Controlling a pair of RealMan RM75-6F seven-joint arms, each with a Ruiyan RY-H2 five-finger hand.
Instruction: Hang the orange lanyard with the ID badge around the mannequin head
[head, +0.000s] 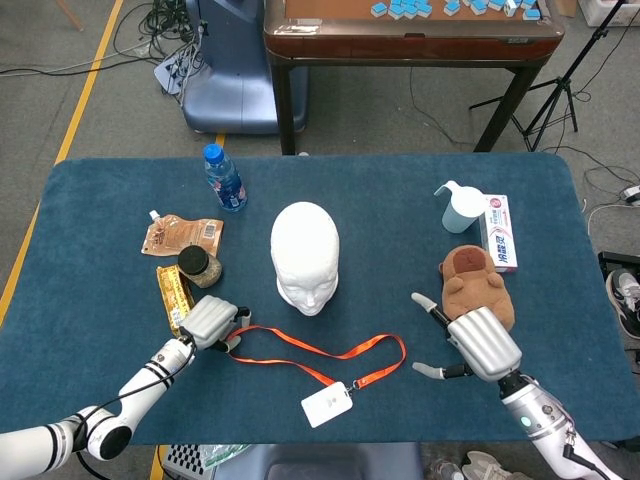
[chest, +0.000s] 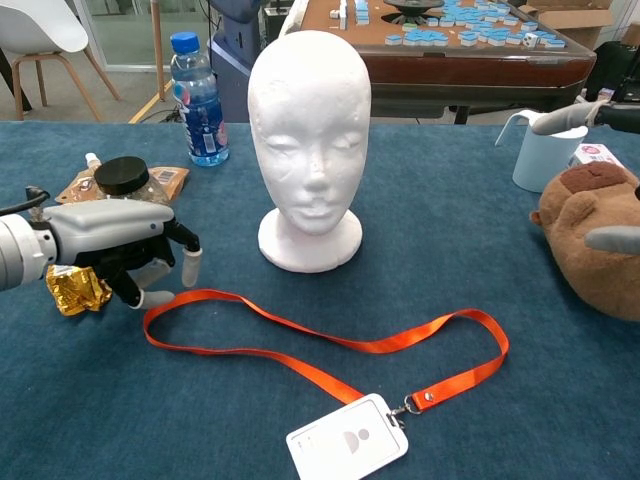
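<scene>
Left robot hand (chest: 120, 245), fingers apart and empty, hovers just beside the left loop end of the flat orange fabric lanyard (chest: 330, 345); strap lies in a loose loop in front of the mannequin head.

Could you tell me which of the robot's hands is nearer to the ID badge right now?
Left, narrowly. The left hand sits at the lanyard loop's far end from the ID badge; the right hand is off beside the plush toy.

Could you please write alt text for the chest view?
A white foam mannequin head stands on a blue cloth table, with an orange lanyard and white ID badge lying flat before it. The left hand hovers at the loop's left end, fingers apart.
</scene>
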